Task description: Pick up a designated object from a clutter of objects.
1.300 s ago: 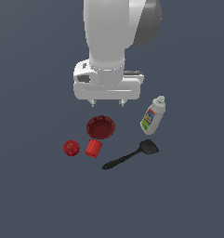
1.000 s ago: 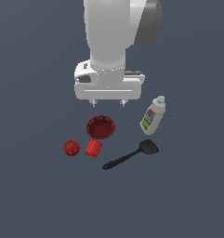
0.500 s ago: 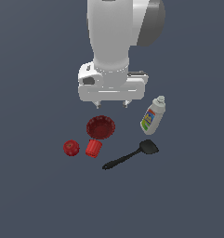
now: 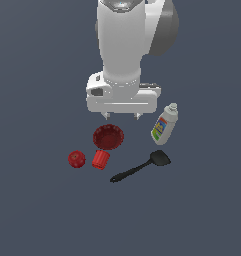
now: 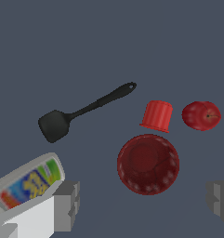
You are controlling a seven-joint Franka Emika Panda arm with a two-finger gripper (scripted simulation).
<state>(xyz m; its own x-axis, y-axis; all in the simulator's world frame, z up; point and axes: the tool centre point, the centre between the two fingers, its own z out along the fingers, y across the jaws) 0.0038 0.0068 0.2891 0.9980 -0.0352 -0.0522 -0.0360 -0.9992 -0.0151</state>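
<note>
Spatula (image 4: 140,167), all black, lies flat on the dark grey surface (image 4: 37,210), untouched. No edge or corner of the surface shows in either view, so positions are given relative to the other items.

Gripper (image 4: 122,116): hangs above the clutter, jaws spread wide, nothing between them. In the wrist view both fingers (image 5: 67,204) sit far apart with the dark red ribbed bowl (image 5: 148,163) between them, well below. It touches no object.

Bowl (image 4: 108,136): directly under the fingertips in the exterior view, upright, open side up.

Red cup (image 4: 100,159): just beside the bowl on the side away from the arm, lying on its side; a narrow gap to the bowl rim shows in the wrist view.

Red tomato-like ball (image 4: 76,159): near the cup, toward the exterior view's left, apart from it.

Spatula blade (image 5: 54,125): broad, roughly square, pointing toward the exterior view's right; the handle (image 5: 106,99) runs diagonally, its tip ending near the cup without touching. Open surface on both long sides of the handle.

White labelled bottle (image 4: 164,124): lying tilted, near the blade but apart, close to one finger in the wrist view.

Bare surface surrounds the cluster on all sides.
</note>
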